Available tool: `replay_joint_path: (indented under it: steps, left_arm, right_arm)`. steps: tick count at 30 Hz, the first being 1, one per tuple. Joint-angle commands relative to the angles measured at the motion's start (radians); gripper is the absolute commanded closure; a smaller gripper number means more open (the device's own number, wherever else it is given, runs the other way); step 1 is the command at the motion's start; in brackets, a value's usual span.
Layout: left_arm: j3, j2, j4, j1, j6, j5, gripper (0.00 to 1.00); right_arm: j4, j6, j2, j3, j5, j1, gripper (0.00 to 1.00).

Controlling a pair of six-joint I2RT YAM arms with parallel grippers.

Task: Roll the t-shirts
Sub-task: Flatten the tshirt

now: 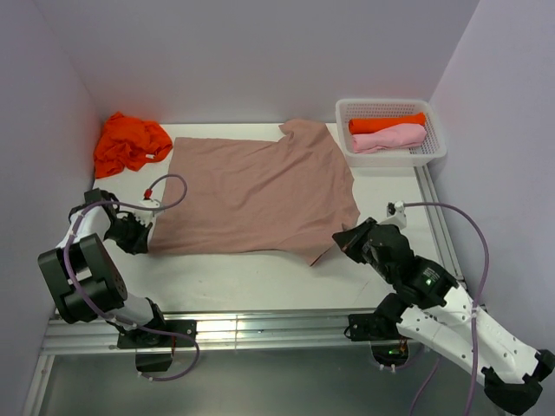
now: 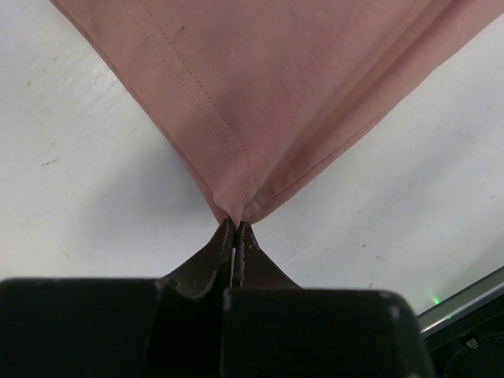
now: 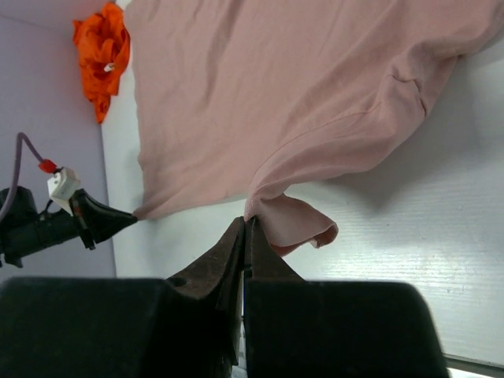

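Both pincers clamped on the pinkish-brown t-shirt, which lies spread flat on the white surface

The left pincer is squeezed fully together on the shirt's near-left hem corner, and you can see the cloth tucked right into the tips. The right pincer is closed just as tight on the near-right edge, beside the sleeve (that sleeve is curled over on itself next to the tips). The crumpled orange t-shirt sits in the far-left corner, right next to the spread one. Far right, the white mesh basket holds the rolled orange t-shirt and the rolled pink t-shirt, side by side and touching.
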Motion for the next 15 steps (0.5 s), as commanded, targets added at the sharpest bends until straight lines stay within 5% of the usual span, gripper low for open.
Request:
replay_joint_path:
  steps: [1, 15]
  left_arm:
    - [0.008, -0.003, 0.032, 0.012, 0.034, -0.035, 1.0]
    - [0.06, 0.04, -0.005, 0.01, 0.026, -0.027, 1.0]
  right_arm:
    - [0.055, -0.076, 0.073, 0.097, -0.006, 0.007, 1.0]
    - [0.113, -0.153, 0.441, 0.13, -0.086, 0.072, 0.98]
